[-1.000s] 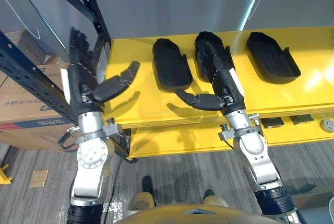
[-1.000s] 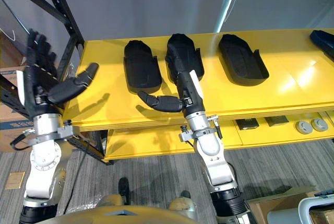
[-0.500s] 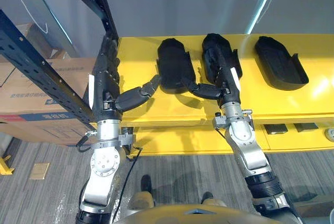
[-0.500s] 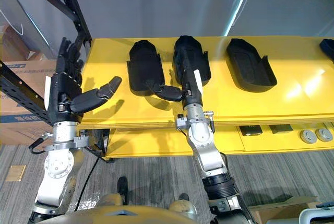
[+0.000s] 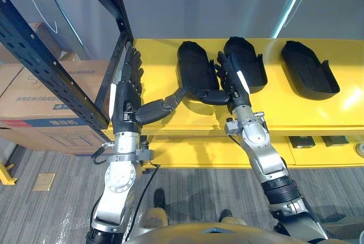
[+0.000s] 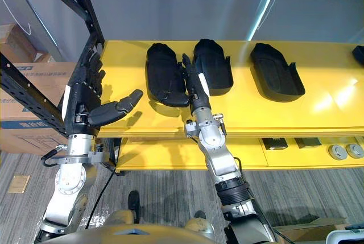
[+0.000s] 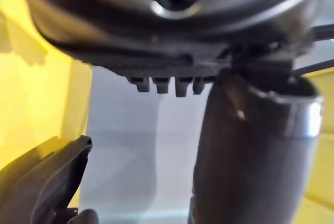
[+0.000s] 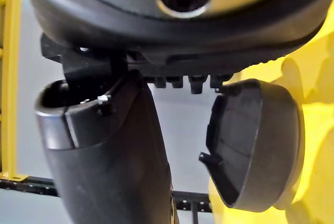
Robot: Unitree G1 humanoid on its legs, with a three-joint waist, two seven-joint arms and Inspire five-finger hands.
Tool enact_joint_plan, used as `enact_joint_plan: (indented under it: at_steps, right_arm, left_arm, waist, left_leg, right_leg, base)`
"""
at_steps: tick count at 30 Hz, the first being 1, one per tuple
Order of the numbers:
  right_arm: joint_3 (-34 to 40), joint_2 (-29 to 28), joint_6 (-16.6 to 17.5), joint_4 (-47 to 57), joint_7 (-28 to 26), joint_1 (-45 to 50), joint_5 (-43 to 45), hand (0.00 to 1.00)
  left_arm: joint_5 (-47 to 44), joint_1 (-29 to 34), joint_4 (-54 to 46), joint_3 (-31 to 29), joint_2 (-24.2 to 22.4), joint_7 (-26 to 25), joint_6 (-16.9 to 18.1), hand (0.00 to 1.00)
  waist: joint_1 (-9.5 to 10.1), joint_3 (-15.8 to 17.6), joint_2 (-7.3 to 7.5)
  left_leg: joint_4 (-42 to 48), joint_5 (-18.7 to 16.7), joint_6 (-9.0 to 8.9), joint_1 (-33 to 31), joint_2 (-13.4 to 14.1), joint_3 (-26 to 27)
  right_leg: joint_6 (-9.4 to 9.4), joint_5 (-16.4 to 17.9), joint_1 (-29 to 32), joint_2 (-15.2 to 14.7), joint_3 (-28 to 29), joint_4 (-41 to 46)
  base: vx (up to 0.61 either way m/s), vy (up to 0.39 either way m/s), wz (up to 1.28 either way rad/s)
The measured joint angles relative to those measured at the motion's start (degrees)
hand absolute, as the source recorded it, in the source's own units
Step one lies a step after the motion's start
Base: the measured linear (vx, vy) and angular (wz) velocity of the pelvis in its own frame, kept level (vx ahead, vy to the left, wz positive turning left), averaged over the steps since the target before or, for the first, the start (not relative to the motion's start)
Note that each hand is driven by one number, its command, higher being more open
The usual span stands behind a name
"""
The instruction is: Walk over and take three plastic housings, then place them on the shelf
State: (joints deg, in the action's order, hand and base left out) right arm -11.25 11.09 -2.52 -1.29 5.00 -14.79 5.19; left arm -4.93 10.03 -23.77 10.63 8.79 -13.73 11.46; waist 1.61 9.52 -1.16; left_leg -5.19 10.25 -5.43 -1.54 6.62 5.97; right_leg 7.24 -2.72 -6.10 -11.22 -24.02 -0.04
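- Lying in a row on the yellow bench (image 5: 296, 113), the three black plastic housings keep the places they had a second ago: the left housing (image 5: 192, 73), the middle housing (image 5: 245, 65) and the right housing (image 5: 310, 76). None is lifted.
- The whole view has shifted since then, so the camera has moved, and the bench now sits more squarely ahead.
- The right hand (image 5: 233, 85) no longer lies over the middle housing as it did a second ago. Its fingers now stretch straight along the gap between the left and middle housings. Its thumb reaches sideways to the near end of the left housing and seems to touch it, but the hand grips nothing.
- The left hand (image 5: 129, 93) was out past the bench's left end, beside the black rack (image 5: 115, 11). It now hovers over the bench's left corner. Its fingers are straight and spread, its thumb points towards the left housing with the tip near it, and it holds nothing.
- A cardboard box (image 5: 40, 99) sits behind the rack, to the left.
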Motion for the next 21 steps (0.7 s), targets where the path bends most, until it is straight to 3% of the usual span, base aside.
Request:
enact_joint_plan:
  at_steps: [6,21]
  right_arm:
    - [-0.1,0.0,-2.2,-1.4,-1.2,-0.7,-0.3,1.0]
    - [-1.4,0.0,-2.2,-3.1,-6.1,-2.4,-0.3,1.0]
  left_arm:
    - [0.0,0.0,1.0,0.3,0.0,0.1,-0.1,1.0]
    - [-0.1,-0.1,1.0,0.5,0.0,0.8,-0.2,1.0]
  waist:
    - [0.07,0.1,0.07]
    - [0.05,0.7,0.91]
  left_leg:
    - [0.0,0.3,0.35,-0.1,0.0,-0.1]
    - [0.0,-0.1,-0.06,-0.1,0.0,-0.1]
  right_leg:
    - [-0.01,0.0,0.0,0.0,-0.1,0.0]
    - [-0.05,0.3,0.0,0.0,-0.1,0.2]
  base:
    - [0.0,-0.005,0.01]
    - [0.0,0.0,0.0]
